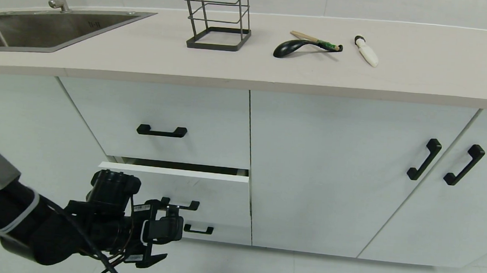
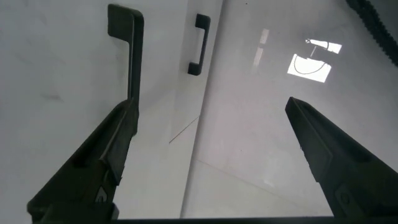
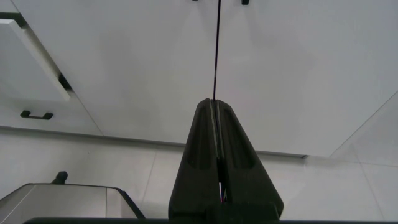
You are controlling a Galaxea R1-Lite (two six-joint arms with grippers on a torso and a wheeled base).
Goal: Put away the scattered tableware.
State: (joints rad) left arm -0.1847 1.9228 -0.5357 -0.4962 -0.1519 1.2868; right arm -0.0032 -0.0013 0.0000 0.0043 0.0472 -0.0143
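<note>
Nothing written can be read here, neither word, number nor sign. A small white sticker [image 1: 140,207] sits on the black body of the left gripper [image 1: 171,231], but its print is too fine to make out. A short dark marking [image 1: 95,24] on the inner wall of the stainless steel sink [image 1: 32,32], set into the pale bench [image 1: 402,75], is just as illegible.
</note>
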